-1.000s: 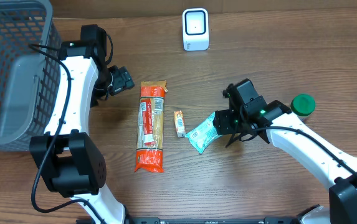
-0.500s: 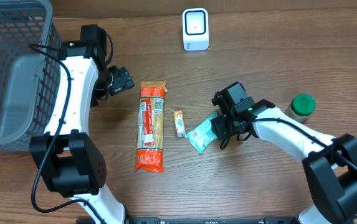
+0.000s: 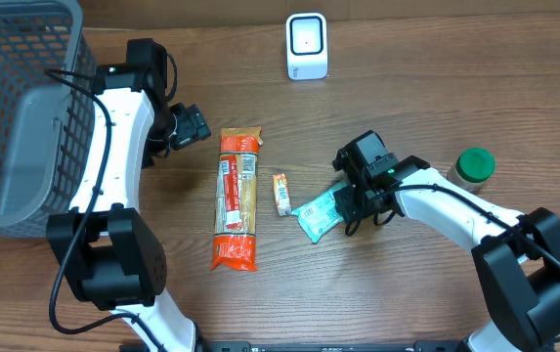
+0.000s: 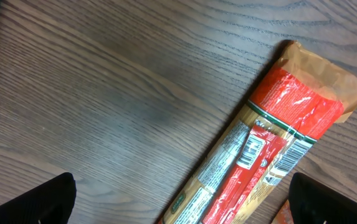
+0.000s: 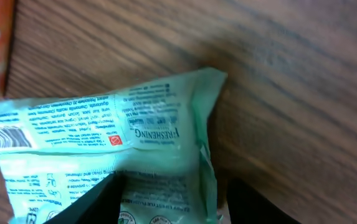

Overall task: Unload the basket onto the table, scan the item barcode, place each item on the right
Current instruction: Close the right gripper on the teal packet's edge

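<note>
On green packet (image 5: 103, 146), print "RESHENING"

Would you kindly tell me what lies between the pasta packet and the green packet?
A small orange sachet lies between the pasta packet and the green packet, touching the green one, as the overhead view shows.

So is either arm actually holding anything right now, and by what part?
The left gripper is open and empty. The right gripper straddles one end of the packet, jaws partly closed; whether it grips it cannot be told.
</note>
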`<state>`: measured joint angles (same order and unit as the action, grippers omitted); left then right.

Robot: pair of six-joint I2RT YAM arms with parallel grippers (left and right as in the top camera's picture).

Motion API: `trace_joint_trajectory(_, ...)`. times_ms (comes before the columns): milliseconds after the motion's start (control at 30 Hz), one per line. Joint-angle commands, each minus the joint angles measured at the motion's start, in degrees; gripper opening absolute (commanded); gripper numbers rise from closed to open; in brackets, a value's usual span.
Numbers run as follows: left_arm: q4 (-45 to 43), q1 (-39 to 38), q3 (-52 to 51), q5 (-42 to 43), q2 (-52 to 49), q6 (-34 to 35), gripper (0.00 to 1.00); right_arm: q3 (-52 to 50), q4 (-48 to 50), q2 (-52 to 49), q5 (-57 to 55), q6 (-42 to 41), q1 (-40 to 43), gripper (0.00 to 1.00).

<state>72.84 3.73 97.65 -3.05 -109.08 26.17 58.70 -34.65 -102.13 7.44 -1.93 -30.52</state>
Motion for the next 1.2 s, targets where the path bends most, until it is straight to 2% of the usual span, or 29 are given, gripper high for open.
trace_joint_trajectory(0,-0.04,-0.42,-0.04,-0.09,1.09,-0.44,1.00,0.42,-3.74,-0.15,-9.01,-5.88,0.00,0.54)
trace_joint_trajectory(367,-0.04,-0.42,-0.04,-0.09,1.09,-0.44,0.99,1.99,-3.58,4.11,-4.74,-7.02,0.61,0.59)
trace_joint_trajectory(533,-0.04,-0.42,-0.04,-0.07,1.09,-0.42,1.00,2.95,-3.56,6.25,-4.74,-6.78,0.61,0.66)
trace_joint_trajectory(633,-0.04,-0.42,-0.04,-0.07,1.09,-0.42,1.00,2.75,-3.61,6.05,-4.28,-4.39,0.61,0.66)
trace_joint_trajectory(733,-0.04,-0.42,-0.04,-0.07,1.09,-0.44,1.00,2.36,-3.13,5.60,-2.80,-2.05,0.61,0.65)
trace_joint_trajectory(1167,-0.04,-0.44,-0.04,-0.07,1.09,-0.44,1.00,1.25,-1.11,0.98,-2.86,-2.10,0.68,0.56)
